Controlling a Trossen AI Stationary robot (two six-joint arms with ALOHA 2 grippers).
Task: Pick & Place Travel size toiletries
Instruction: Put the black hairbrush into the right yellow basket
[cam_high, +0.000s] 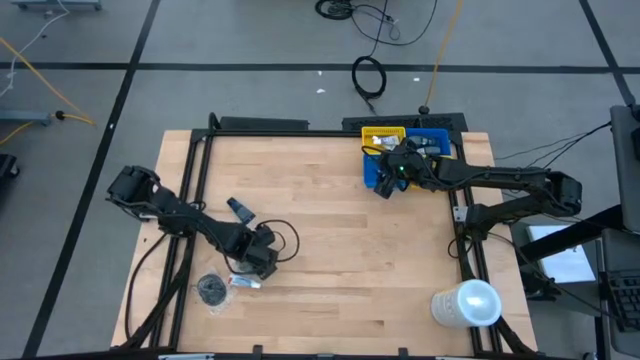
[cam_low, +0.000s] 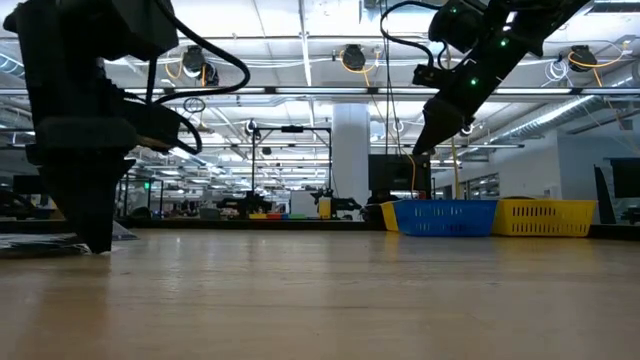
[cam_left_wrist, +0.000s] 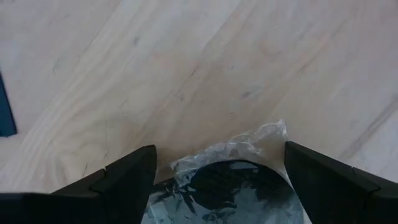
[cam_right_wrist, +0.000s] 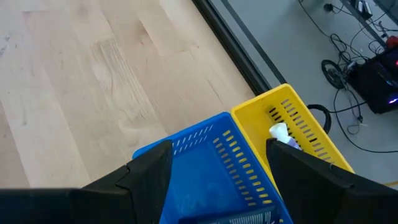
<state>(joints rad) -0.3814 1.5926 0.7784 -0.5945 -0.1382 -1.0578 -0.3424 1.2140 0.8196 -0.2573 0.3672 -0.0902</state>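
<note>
My left gripper stands open near the table's front left, pointing down. In the left wrist view its fingers flank a dark toiletry wrapped in clear plastic that lies on the wood. Close by lie a round dark tin, a pale wrapped tube and a dark blue bottle. My right gripper hangs open above the blue bin, with nothing between its fingers.
The yellow bin stands against the blue bin at the far right and holds a white item. A big white cylinder stands at the front right. Bare wood lies across the table's middle.
</note>
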